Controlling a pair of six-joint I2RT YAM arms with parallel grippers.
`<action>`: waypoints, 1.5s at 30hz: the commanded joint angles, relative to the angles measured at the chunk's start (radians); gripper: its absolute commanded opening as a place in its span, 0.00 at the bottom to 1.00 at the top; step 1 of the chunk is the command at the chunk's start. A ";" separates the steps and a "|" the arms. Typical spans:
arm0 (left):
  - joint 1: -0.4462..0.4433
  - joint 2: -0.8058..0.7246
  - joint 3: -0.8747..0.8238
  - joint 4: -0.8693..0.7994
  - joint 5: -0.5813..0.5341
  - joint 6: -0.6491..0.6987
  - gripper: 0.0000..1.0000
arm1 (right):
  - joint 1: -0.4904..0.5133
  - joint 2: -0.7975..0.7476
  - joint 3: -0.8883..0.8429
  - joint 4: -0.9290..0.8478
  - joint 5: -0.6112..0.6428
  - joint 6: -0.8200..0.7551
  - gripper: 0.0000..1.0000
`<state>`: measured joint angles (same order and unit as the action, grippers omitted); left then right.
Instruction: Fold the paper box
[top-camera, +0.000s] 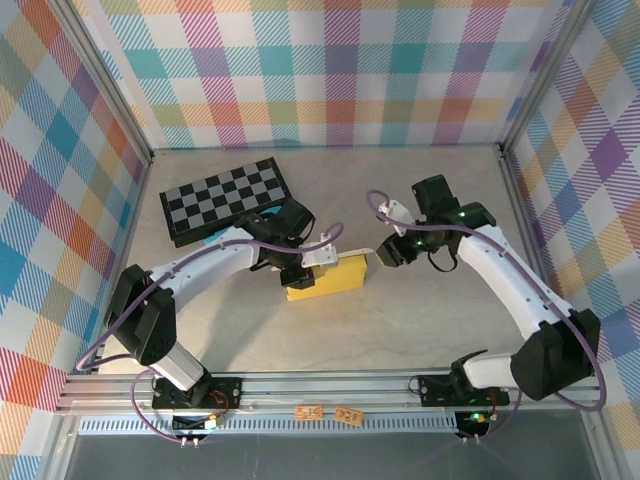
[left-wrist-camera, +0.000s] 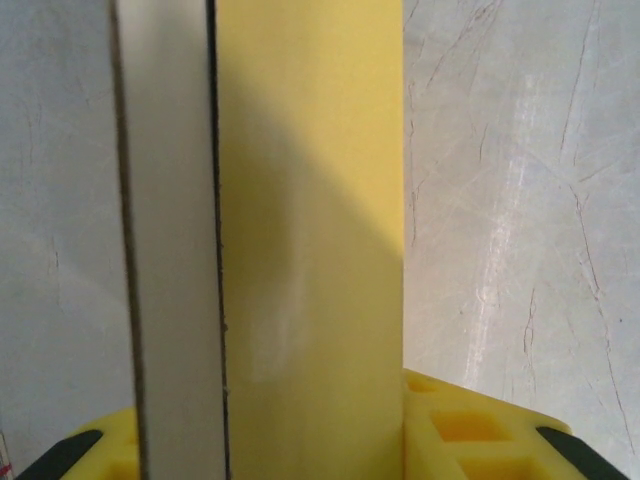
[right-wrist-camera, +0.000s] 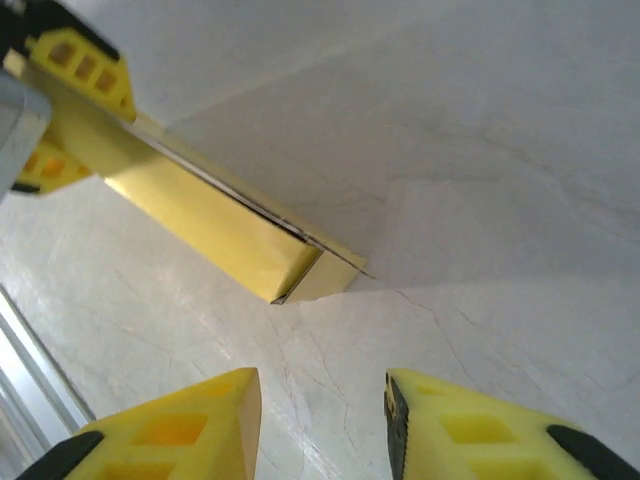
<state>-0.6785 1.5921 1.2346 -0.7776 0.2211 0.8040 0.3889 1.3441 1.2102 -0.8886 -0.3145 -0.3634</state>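
Box (top-camera: 338, 279) edge in left tool (top-camera: 300, 272), open tabletop (top-camera: 400, 335) alongside

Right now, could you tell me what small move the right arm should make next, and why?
Probably ease the right gripper forward to the near end of the paper box. Its jaws stand open and empty, just short of that end, while the left gripper grips the far end, steadying it.

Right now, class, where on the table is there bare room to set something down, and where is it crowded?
Free: the table's near strip in front of the paper box; the far strip right of the checkerboard. Crowded: the centre, around the box, and the far left corner.
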 joint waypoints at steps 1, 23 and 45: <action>0.013 0.001 -0.028 -0.080 0.013 0.052 0.35 | 0.005 0.051 0.017 -0.035 -0.110 -0.162 0.40; 0.028 0.019 -0.012 -0.057 0.030 0.037 0.36 | 0.005 0.271 0.196 -0.102 -0.151 -0.333 0.40; 0.030 0.035 0.009 -0.058 0.033 0.020 0.35 | 0.044 0.311 0.193 -0.087 -0.129 -0.295 0.20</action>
<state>-0.6643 1.5959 1.2362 -0.7841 0.2424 0.8272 0.4229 1.6470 1.4017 -0.9730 -0.4393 -0.6621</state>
